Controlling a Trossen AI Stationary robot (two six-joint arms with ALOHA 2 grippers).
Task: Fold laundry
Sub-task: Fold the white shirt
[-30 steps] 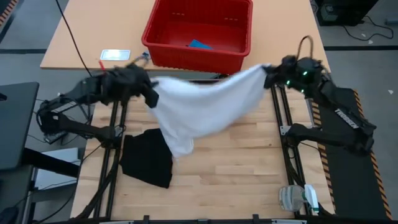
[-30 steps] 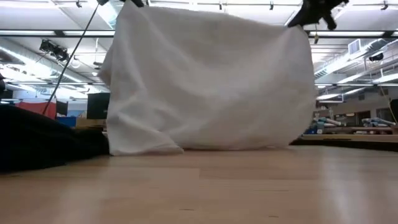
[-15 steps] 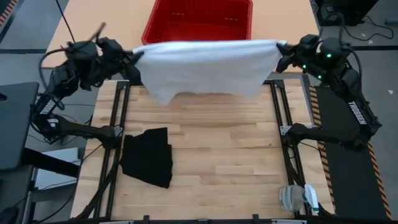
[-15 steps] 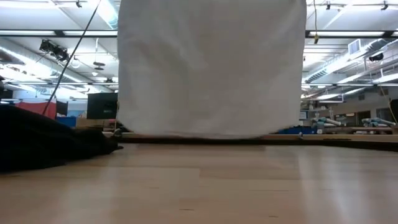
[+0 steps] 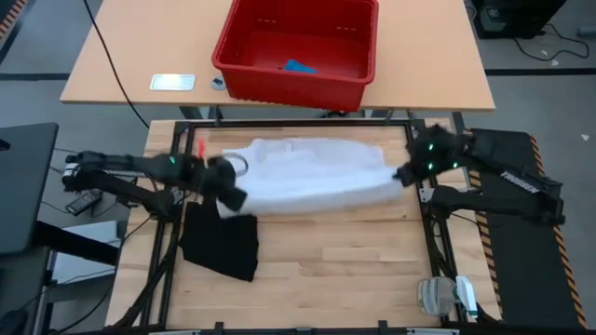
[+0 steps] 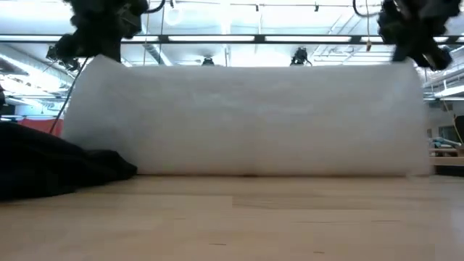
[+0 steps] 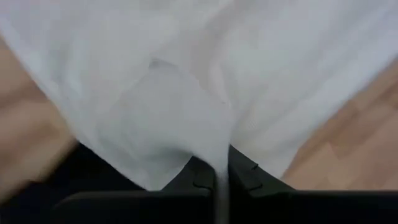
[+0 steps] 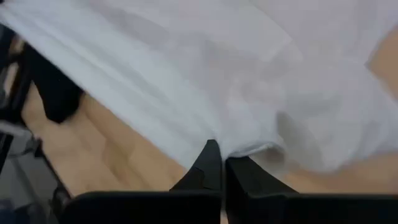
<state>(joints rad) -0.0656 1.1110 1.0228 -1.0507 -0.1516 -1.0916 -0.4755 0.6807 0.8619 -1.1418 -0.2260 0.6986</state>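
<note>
Both grippers pinch the white T-shirt, stretched low across the table.

The left gripper point(image 5: 233, 191) and right gripper point(image 5: 402, 174) each have jaws pressed together on an edge of the T-shirt point(image 5: 312, 174), which sags onto the table point(image 5: 335, 251). The black garment point(image 5: 222, 244) lies just beside the left end, and the blue piece point(image 5: 299, 67) sits in the red basket point(image 5: 244, 82). Risks: uneven lowering could wrinkle the shirt, or its left end could drape over the black garment.

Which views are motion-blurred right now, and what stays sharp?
High view: white T-shirt and both arms smeared; red basket crisp. Low view: shirt a soft blurred band, black garment sharper. Left wrist view: cloth blurred at the left pincer. Right wrist view: same at the right pincer.
</note>
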